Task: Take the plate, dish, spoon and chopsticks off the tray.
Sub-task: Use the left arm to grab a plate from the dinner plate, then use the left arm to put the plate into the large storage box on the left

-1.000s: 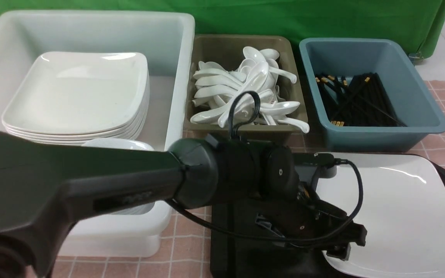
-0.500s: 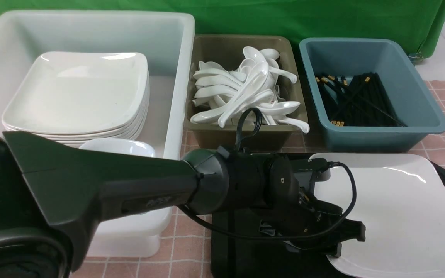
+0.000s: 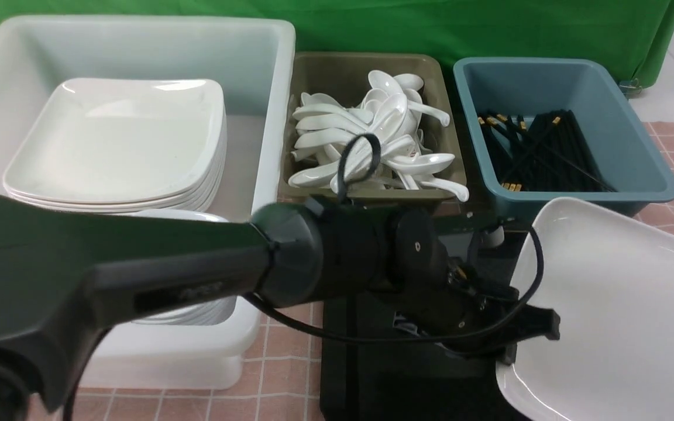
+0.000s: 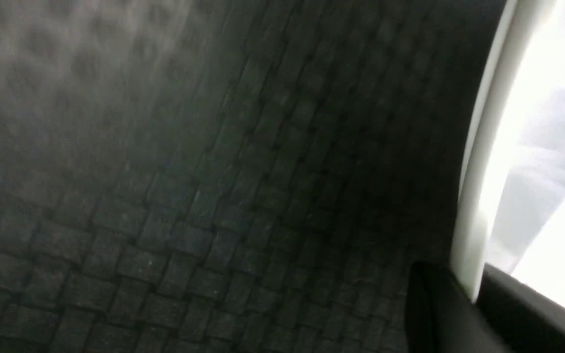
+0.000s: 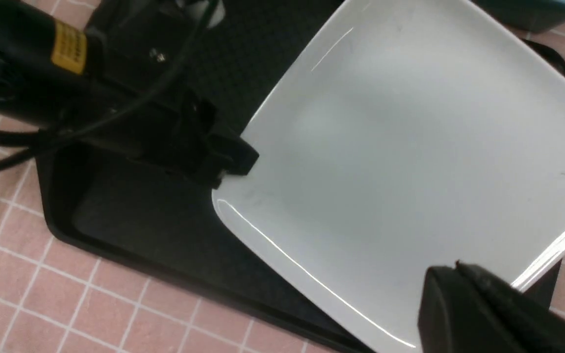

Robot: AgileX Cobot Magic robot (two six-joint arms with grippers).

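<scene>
Desk (image 3: 290, 380): pink checked cloth, open in the strip between white tub and tray and at the far right corner.

White tub (image 3: 138, 41): far left, holding a stack of square plates (image 3: 114, 134). Its near part is hidden behind the left arm (image 3: 109, 275), which crosses the whole lower left of the front view.

Tray (image 3: 372, 380): near centre, largely covered by arm and plate. Its near edge is cut off by the frame.

Plate (image 3: 612, 316): raised and tilted over the right part of the tray, the gripped edge clear of the tray floor. Its far corner overlaps the blue tub in the front view, and its right and near edges run out of frame.

Blue tub (image 3: 547, 82): far right, holding black chopsticks (image 3: 547, 152).

Olive tub (image 3: 337, 76): centre, holding a heap of white spoons (image 3: 372, 140), with a cable loop in front of them.

Left hand (image 3: 524, 342): clamped on the plate's left rim. The wrist view shows the rim pinched between both fingers.

Right hand (image 5: 464, 299): only the dark fingertips show, over the plate's near edge in the view; whether they touch it I cannot tell. Its jaws are shut.
</scene>
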